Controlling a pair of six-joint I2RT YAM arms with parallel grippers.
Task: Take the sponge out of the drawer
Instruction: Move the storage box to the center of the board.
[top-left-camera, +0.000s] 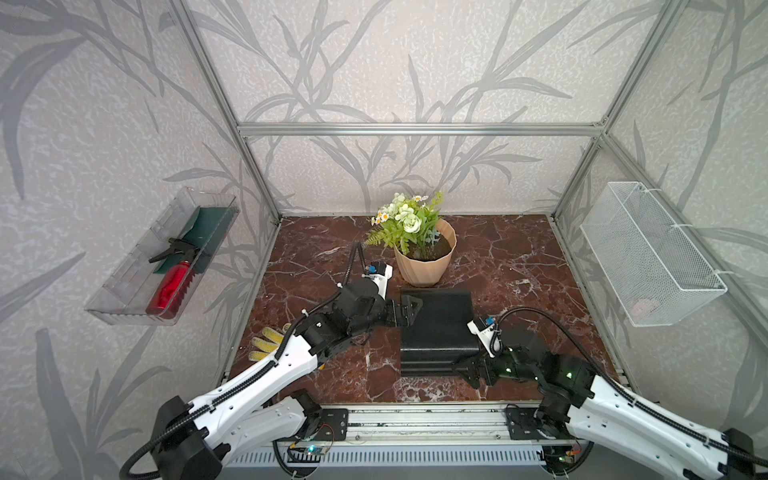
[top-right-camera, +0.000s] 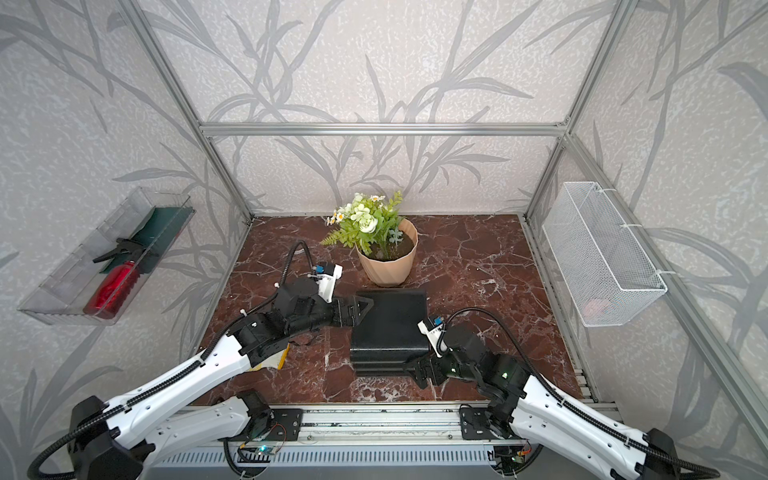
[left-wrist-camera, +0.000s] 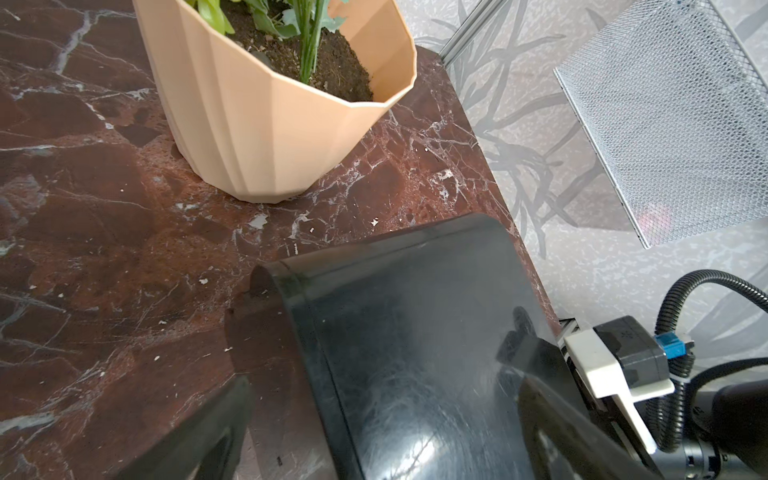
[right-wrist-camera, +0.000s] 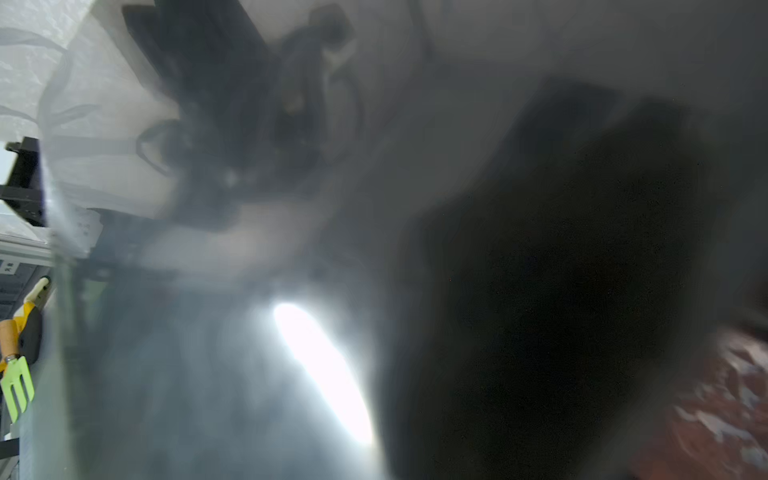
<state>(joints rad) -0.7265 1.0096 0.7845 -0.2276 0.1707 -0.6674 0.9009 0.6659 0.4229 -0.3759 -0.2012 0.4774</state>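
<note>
One drawer box (top-left-camera: 436, 328) sits shut mid-frame on the counter (top-left-camera: 519, 257); the sponge is hidden. One flower pot (top-left-camera: 424, 266) stands just above it. The left fingers (top-left-camera: 409, 311) and right fingers (top-left-camera: 467, 370) spread wide, holding nothing.

White arm shells (top-left-camera: 266, 384) — black joints (top-left-camera: 357, 307), ribbed cables (top-left-camera: 523, 308)

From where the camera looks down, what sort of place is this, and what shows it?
Probably a staged robot test booth with a gardening theme: aluminium frame, flower pot, red spray bottle in a wall tray.
</note>
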